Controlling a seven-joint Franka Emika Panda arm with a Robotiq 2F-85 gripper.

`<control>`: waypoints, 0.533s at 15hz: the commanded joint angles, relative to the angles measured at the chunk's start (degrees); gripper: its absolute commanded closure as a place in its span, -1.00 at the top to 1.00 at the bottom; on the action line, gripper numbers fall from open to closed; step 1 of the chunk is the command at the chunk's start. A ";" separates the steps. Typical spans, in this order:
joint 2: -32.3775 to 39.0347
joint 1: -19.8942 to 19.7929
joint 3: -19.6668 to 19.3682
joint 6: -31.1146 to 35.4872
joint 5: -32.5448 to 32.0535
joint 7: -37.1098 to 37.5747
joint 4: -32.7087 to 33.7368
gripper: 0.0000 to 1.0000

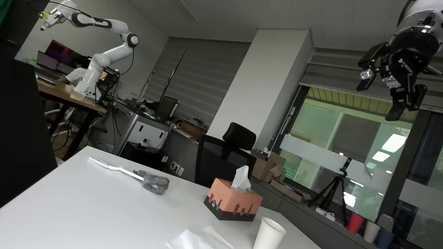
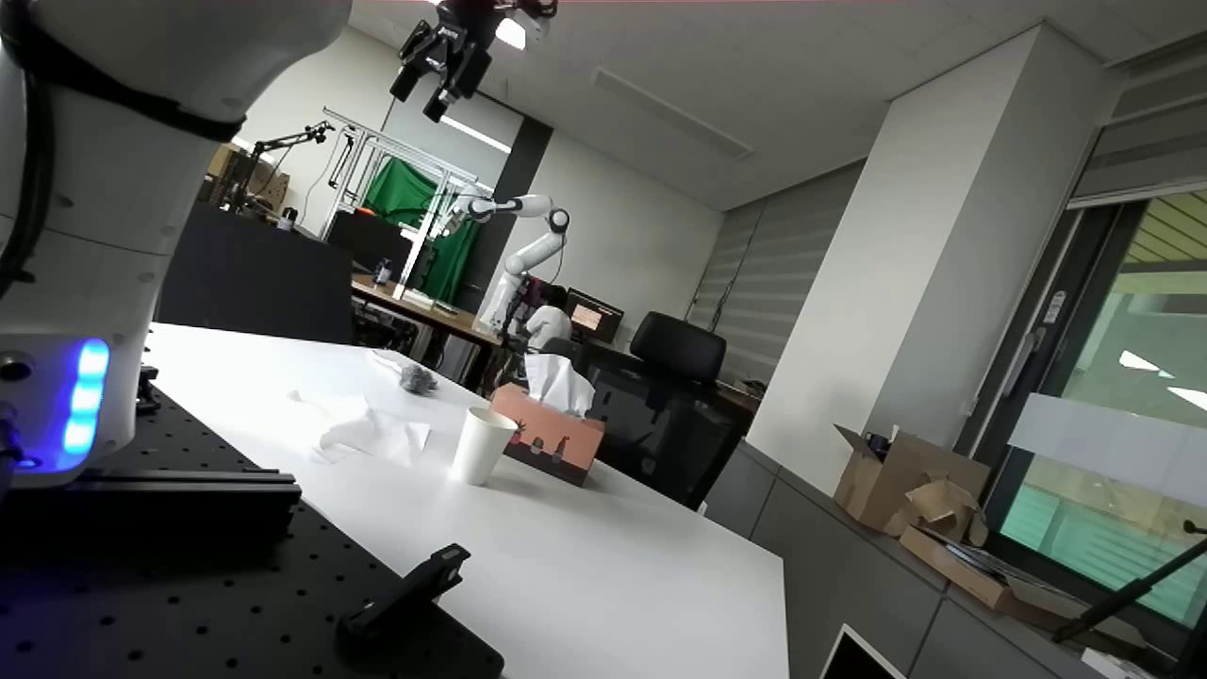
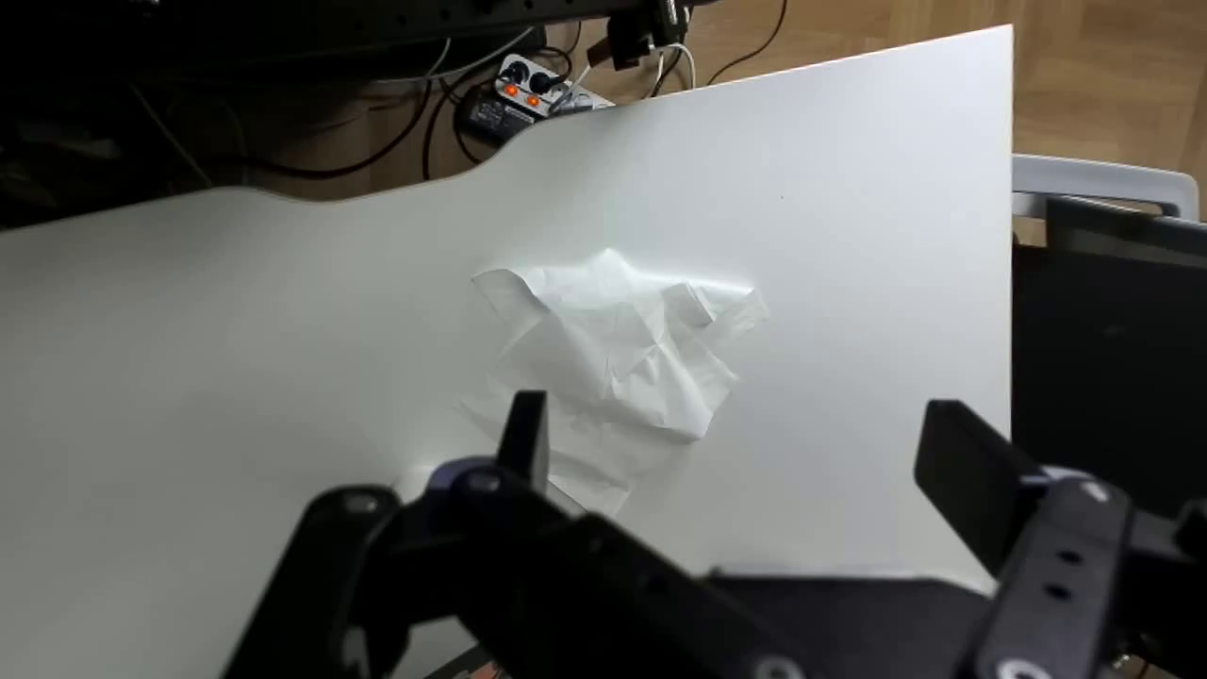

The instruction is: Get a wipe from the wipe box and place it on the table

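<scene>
Wrinkly white tissue lies on the table near the box. The gripper hangs high, fingers wide apart.

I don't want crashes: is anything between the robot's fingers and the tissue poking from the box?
Nothing visible: the fingers hang high over the table, the tissue pokes up uncovered, and the cup stands beside the box.

Crumpled white wipe tissue spread on white table; orange-black wipe box upright, tuft protruding.
</scene>
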 commanded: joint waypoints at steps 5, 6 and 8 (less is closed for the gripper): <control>2.35 -5.24 0.68 5.84 -4.21 -0.41 0.80 1.00; 3.10 -6.48 0.54 8.18 -5.91 -0.37 0.88 1.00; 4.67 -8.70 0.06 13.23 -8.86 0.05 0.93 1.00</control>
